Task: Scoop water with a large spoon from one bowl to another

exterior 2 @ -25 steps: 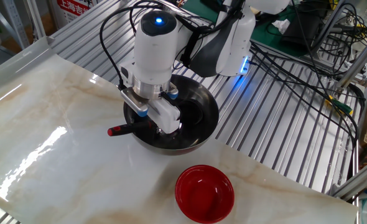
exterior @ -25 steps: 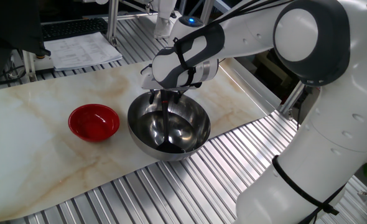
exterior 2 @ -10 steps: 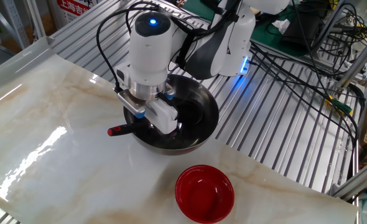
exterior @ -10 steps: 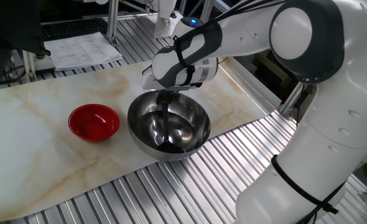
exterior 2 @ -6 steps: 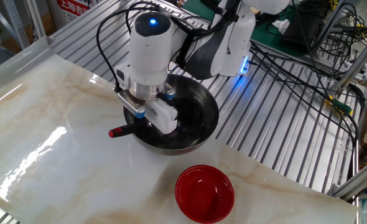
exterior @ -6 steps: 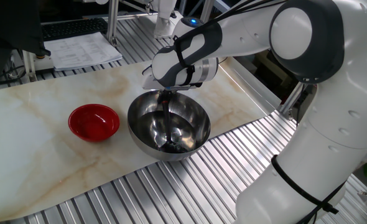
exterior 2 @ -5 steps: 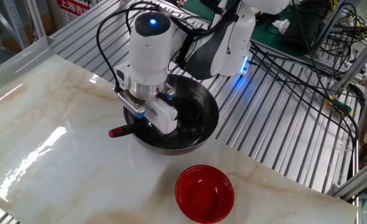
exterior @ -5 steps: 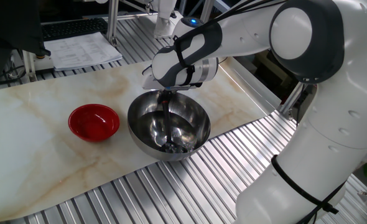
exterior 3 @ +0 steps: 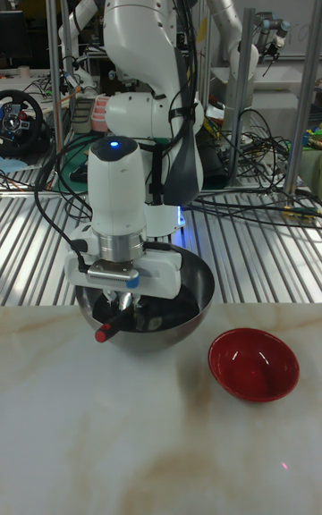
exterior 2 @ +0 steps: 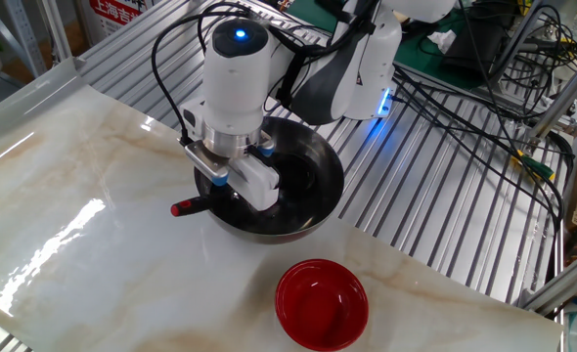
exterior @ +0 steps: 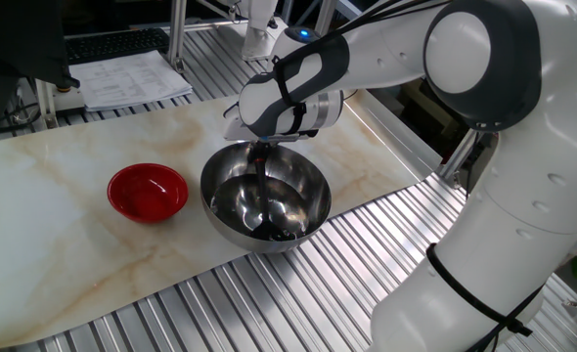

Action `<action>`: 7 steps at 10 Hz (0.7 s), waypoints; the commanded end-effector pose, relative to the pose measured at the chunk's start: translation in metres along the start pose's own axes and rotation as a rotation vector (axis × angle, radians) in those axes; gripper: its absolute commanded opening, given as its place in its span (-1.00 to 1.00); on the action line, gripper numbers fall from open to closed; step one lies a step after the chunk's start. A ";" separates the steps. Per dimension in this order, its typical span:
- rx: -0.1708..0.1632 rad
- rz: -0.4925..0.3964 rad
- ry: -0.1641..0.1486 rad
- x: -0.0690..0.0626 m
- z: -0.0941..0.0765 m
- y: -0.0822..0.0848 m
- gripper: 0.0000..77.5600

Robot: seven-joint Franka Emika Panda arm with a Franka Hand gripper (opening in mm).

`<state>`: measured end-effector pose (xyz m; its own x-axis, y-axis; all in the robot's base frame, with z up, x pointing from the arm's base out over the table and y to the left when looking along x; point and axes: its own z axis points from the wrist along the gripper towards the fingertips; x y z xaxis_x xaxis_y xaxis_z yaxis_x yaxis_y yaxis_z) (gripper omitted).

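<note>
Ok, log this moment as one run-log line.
phase: about to grip | gripper: open around ladle | ladle cup: in steel bowl | red bowl: apart, beside it

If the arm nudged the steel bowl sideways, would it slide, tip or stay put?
The steel bowl would probably slide: its rounded underside sits on smooth marble-look tabletop. It may also rock. Water isn't clearly visible, so its weight is uncertain.

glossy white arm [exterior 2: 235, 88], dark grey joint covers, blue light, black cables

The tool [exterior 2: 238, 181] hangs over the steel bowl [exterior 2: 313, 207] open around the ladle [exterior 2: 202, 203], red bowl [exterior 2: 321, 303] nearby.
</note>
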<state>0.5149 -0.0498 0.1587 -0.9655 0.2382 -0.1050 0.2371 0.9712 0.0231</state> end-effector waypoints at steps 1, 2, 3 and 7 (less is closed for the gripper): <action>0.024 0.046 0.015 -0.011 -0.055 0.002 -0.97; 0.024 0.049 0.016 -0.012 -0.059 0.002 -0.97; 0.025 0.051 0.016 -0.013 -0.062 0.002 -0.97; 0.026 0.062 0.019 -0.016 -0.074 0.002 -0.97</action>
<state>0.5166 -0.0509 0.1643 -0.9633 0.2501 -0.0972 0.2493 0.9682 0.0210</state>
